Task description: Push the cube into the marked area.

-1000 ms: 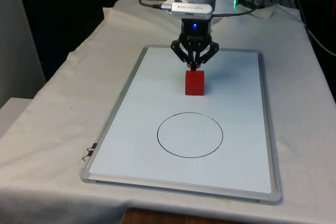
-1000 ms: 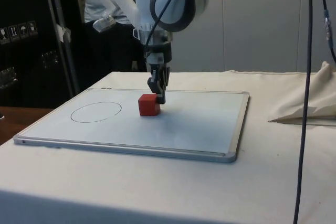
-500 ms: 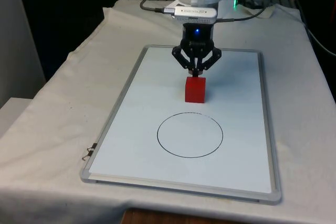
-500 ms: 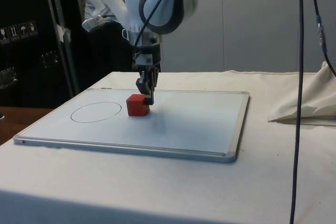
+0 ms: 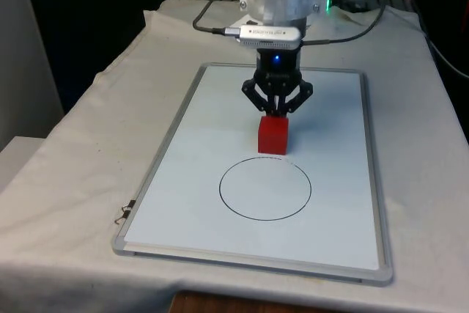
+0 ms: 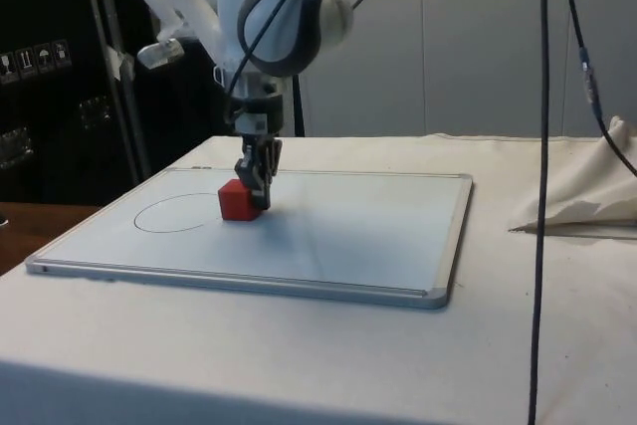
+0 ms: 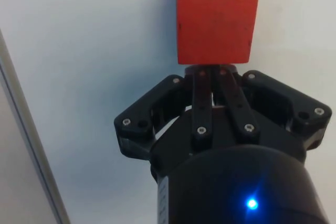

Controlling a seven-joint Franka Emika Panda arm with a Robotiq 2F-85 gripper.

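**Cube at the rim of the circle, push partly done**

The red cube sat on the whiteboard with its near face right at the far edge of the drawn circle, touching the line or just short of it; from the side view it stood just beside the ring. None of it was clearly inside the marked area, so by my judgement the remaining work was to drive it on across the line until it rested within the ring.

The tool stood behind the cube, its two fingers drawn together into a narrow point and pressed against the cube's rear face, gripping nothing. The wrist view showed the fingertips meeting the block near its middle.

The cube looked like a matte, solid block with crisp edges and faint scuffs. The board was smooth, glossy white with a thin metal frame, a surface likely to let the block slide easily. The desk wore a wrinkled white cloth.
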